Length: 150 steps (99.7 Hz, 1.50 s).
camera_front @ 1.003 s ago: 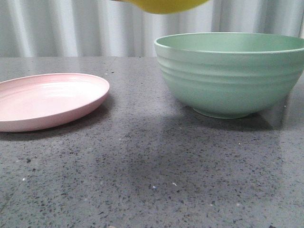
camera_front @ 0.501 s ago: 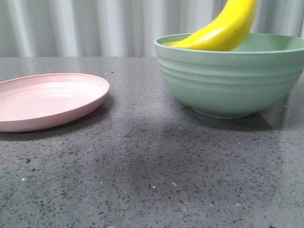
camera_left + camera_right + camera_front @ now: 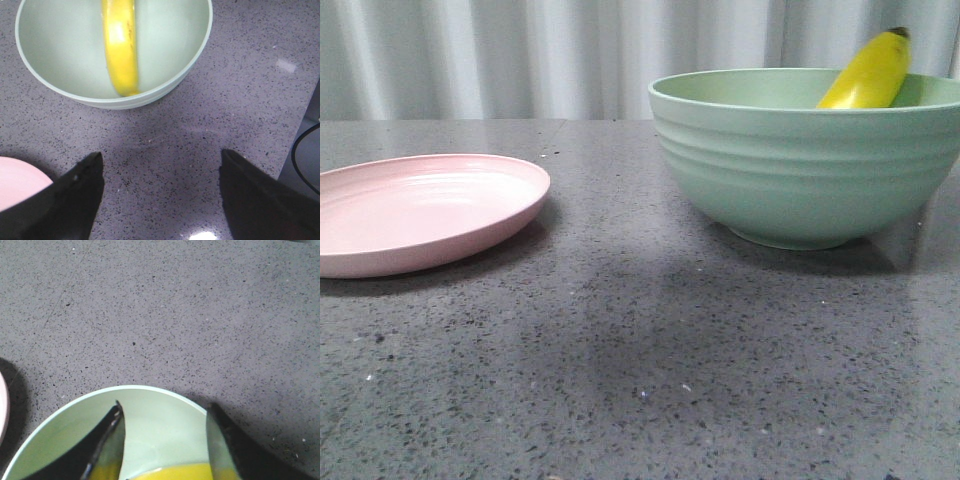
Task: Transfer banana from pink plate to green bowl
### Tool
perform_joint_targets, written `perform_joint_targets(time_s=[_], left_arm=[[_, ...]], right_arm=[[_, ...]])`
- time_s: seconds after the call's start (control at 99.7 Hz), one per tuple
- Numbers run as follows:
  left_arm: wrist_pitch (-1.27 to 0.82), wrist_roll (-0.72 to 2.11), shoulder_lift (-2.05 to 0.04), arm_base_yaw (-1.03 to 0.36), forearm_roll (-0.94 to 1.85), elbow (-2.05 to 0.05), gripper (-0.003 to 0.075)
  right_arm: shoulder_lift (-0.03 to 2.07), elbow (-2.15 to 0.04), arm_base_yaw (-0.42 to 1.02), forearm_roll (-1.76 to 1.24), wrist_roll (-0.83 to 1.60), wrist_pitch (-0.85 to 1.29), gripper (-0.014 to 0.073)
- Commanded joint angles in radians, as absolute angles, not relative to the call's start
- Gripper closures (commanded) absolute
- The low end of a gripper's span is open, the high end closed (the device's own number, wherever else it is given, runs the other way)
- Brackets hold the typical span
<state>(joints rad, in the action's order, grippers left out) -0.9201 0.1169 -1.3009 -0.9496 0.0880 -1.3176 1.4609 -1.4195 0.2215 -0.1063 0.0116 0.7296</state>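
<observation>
The yellow banana (image 3: 865,75) lies inside the green bowl (image 3: 800,160), its dark-tipped end leaning up over the far right rim. In the left wrist view the banana (image 3: 120,45) lies across the bowl's inside (image 3: 60,50). My right gripper (image 3: 165,412) is open above the bowl (image 3: 160,430), with the banana (image 3: 175,474) below and free between the fingers. My left gripper (image 3: 161,160) is open and empty above bare table, between the bowl and the pink plate (image 3: 17,180). The pink plate (image 3: 420,210) sits empty on the left. Neither gripper shows in the front view.
The grey speckled table (image 3: 640,380) stretches in front of the plate and bowl. A pale curtain (image 3: 520,60) hangs behind. In the left wrist view the table's edge and a black cable (image 3: 305,160) lie to one side.
The banana came down from above the bowl, was let go, and now rests inside it, leaning on the right rim.
</observation>
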Motion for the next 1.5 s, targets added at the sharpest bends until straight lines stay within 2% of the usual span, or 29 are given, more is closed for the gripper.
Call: perform_joint_targets(time_s=[0.0, 0.05, 0.18, 0.221, 0.511, 1.063, 1.314, 1.494], left_arm=[[-0.867, 0.108, -1.268, -0.953, 0.101, -1.349, 0.0346], [-0.867, 0.108, -1.268, -0.953, 0.101, -1.349, 0.0435], [-0.867, 0.108, -1.268, -0.953, 0.101, -1.349, 0.0739], [-0.869, 0.108, -1.266, -0.953, 0.101, -1.349, 0.0741], [-0.819, 0.082, -1.149, -0.953, 0.049, -1.273, 0.0741], [-0.297, 0.059, -0.507, -0.953, 0.053, -0.633, 0.0741], [-0.243, 0.059, -0.274, -0.953, 0.057, -0.413, 0.0741], [-0.245, 0.059, -0.202, -0.953, 0.057, -0.365, 0.0741]], right_arm=[[1.4, -1.457, 0.219, -0.091, 0.029, 0.703, 0.0329], [1.387, -1.457, 0.219, -0.089, 0.029, 0.735, 0.0389], [1.346, -1.457, 0.219, -0.089, 0.032, 0.793, 0.0617], [1.334, -1.456, 0.219, -0.089, 0.035, 0.8, 0.0664], [1.153, -1.299, 0.219, -0.069, 0.035, 0.782, 0.0657], [0.538, -0.619, 0.219, -0.012, 0.035, 0.316, 0.0657], [0.269, -0.392, 0.219, -0.008, 0.035, 0.207, 0.0657], [0.149, -0.321, 0.219, -0.008, 0.035, 0.209, 0.0657]])
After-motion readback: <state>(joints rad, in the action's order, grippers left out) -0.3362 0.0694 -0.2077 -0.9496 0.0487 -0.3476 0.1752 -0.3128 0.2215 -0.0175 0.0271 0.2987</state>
